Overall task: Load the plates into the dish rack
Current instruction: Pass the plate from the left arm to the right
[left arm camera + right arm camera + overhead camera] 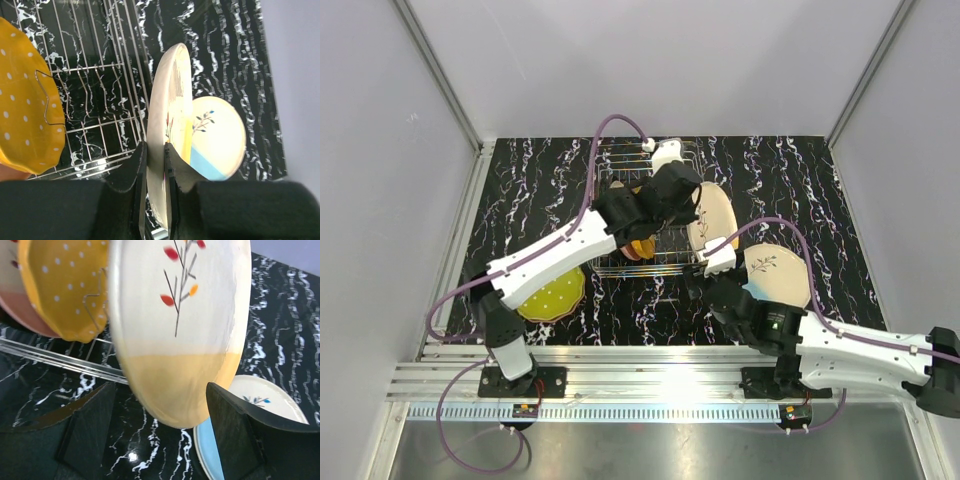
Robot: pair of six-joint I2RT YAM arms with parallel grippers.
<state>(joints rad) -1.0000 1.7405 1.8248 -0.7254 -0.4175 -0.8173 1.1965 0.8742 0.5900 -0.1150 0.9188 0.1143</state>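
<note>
One plate is in hand right now: your left claw (155, 150) is pinched shut on the rim of the cream plate (170, 115), held on edge at the right end of the dish rack (100, 90). I read this as the handover step. The lower rim doesn't sit in a slot yet. Your right claw (160, 395) hangs wide open just below that plate, gripping nothing.

Next move, as I judge it: close the right claw on the lower rim, let go with the left, and only then set the plate in the rack with the right. Mind the neighbour: the orange dotted plate (65, 285) stands close by in the rack, with a pink plate (25, 320) behind it.

Held plate: glossy cream glaze, a thin branch with red and orange leaves, and a warm yellow band across the lower part. It probably handles slick.

Not loaded yet: the yellow-green dotted plate (552, 297) and the cream-and-blue plate (778, 273), both flat on the table (840, 200).
</note>
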